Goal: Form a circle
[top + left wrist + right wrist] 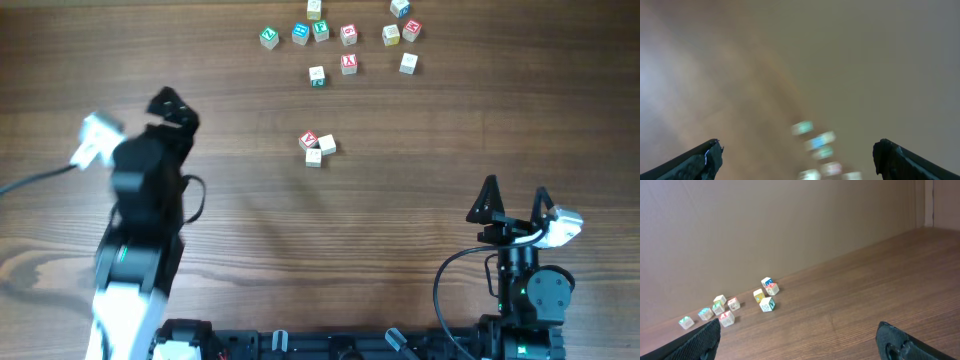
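Three tiny wooden cubes (317,147), judged light, hard and easily tipped, are bunched on the worktop (400,240) near the loose cubes (348,63), best pinched by two flat sides, while the left claw (175,108) and right claw (515,195) are held wide open and empty.
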